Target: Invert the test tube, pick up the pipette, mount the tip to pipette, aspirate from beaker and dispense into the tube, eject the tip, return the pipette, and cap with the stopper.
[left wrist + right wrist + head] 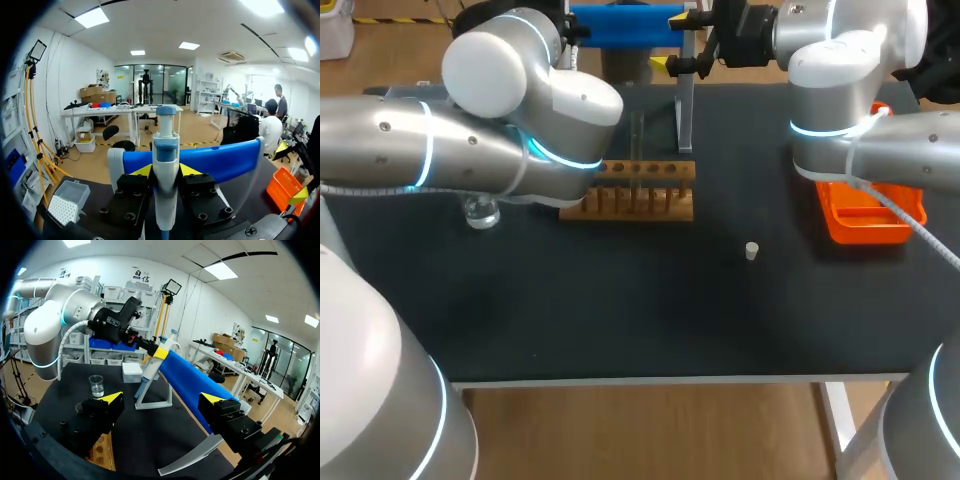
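Note:
The blue-and-white pipette (165, 165) stands between my left gripper's (165, 172) yellow-tipped fingers, which are shut on its body. It is at the top of the grey stand (150, 399) at the table's back (685, 110). In the right wrist view the pipette (152, 362) is ahead of my right gripper (161, 399), which is wide open and holds nothing. A clear test tube (638, 135) stands upright in the wooden rack (635, 195). The small white stopper (751, 250) lies on the mat right of the rack. The beaker (480, 212) sits at the left, partly under my left arm.
An orange bin (865, 215) sits at the right under my right arm. A white tip box (67, 200) stands at the back left, beside the beaker (96, 385). The rack's end (102, 452) lies well below my right gripper.

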Motion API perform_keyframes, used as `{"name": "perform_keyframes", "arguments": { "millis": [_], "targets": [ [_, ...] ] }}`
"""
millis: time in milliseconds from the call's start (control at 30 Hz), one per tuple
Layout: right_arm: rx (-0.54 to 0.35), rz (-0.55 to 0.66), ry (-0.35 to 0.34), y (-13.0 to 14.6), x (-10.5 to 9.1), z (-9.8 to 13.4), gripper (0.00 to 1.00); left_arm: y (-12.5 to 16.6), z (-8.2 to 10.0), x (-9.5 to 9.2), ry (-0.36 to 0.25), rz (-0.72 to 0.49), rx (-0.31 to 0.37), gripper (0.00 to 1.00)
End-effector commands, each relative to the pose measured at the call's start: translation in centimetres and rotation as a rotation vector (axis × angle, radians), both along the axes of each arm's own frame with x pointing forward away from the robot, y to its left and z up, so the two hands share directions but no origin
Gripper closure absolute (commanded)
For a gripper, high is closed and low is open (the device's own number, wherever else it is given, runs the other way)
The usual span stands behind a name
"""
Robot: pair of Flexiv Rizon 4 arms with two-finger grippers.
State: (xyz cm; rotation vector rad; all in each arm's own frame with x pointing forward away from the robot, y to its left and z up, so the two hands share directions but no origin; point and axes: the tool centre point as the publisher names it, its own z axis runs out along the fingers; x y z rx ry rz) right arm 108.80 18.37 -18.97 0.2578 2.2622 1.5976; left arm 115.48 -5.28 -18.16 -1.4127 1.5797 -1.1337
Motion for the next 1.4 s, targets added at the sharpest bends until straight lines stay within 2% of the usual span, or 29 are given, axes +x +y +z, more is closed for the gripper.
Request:
{"name": "perform_keyframes", "arguments": {
  "millis": [33,767,1133,1400],
  "targets": [
    [0.001,0.000,0.000,0.0,0.0,0.0,0.00,-0.1,0.3,0.3,0.020,0.008,0.008,1.00],
    [0.001,0.000,0.000,0.0,0.0,0.0,0.00,-0.6,-0.3,0.7,0.085,0.030,0.020,1.00],
    [0.001,0.000,0.000,0.0,0.0,0.0,0.00,-0.4,-1.8,0.5,0.114,0.035,0.008,1.00],
    [0.001,0.000,0.000,0.0,0.0,0.0,0.00,-0.5,-2.1,0.4,0.125,0.036,-0.007,1.00]
  ]
}}
